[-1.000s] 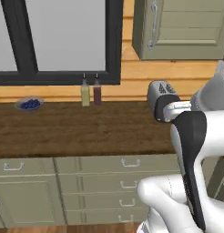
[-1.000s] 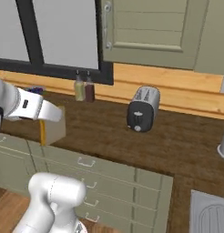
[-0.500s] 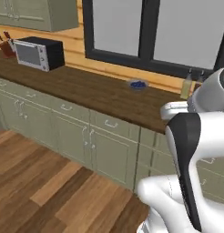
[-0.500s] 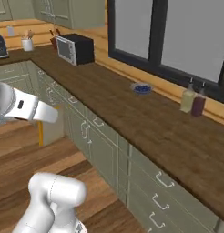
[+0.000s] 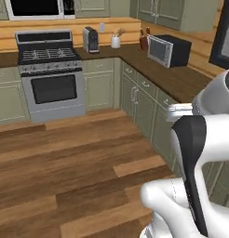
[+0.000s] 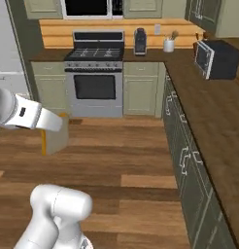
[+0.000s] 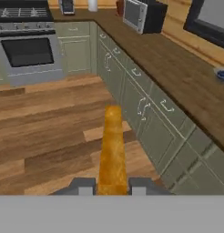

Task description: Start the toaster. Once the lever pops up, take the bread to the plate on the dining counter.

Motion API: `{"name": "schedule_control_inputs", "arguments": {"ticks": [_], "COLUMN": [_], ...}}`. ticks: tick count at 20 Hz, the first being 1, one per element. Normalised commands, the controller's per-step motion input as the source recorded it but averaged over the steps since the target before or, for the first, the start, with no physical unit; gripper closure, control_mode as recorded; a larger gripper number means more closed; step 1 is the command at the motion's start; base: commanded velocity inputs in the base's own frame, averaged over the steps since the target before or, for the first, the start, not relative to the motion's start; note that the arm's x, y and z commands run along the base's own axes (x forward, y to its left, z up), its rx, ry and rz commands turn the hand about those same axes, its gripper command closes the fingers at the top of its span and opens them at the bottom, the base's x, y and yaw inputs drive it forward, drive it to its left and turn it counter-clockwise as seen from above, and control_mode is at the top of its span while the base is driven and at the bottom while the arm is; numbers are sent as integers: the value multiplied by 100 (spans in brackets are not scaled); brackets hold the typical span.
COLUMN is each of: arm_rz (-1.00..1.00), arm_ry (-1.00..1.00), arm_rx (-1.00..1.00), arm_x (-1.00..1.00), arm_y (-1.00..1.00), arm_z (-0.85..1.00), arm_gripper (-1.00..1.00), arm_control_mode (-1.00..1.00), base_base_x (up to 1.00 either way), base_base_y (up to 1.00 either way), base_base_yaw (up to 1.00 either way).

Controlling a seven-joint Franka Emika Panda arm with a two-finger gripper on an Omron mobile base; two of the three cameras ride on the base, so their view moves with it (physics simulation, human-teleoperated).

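**Bread in the grip, plate not yet reached**

Bread [image 7: 112, 150] out of the toaster and riding edge-on between the closed fingers of the gripper [image 7: 112, 185], held over the wood floor [image 5: 65, 153] of the kitchen. Seen as a tan slab at the end of the arm from the right base camera. Nearby, green cabinets under a dark worktop [image 7: 177, 68], a stove [image 6: 94, 73], a microwave [image 5: 170, 50]. Judged: toasting and pickup done; carrying to the dining counter and setting down on the plate left.
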Motion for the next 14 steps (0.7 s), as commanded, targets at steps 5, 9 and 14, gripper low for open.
{"name": "schedule_control_inputs", "arguments": {"ticks": [5,9,14], "arm_rz": [0,0,0], "arm_ry": [0,0,0], "arm_rx": [0,0,0], "arm_x": [0,0,0], "arm_y": [0,0,0], "arm_z": [0,0,0], "arm_gripper": [100,100,100], "arm_control_mode": [100,100,100], "base_base_x": [0,14,48], "base_base_y": [0,0,0], "base_base_yaw": [100,97,87]}}
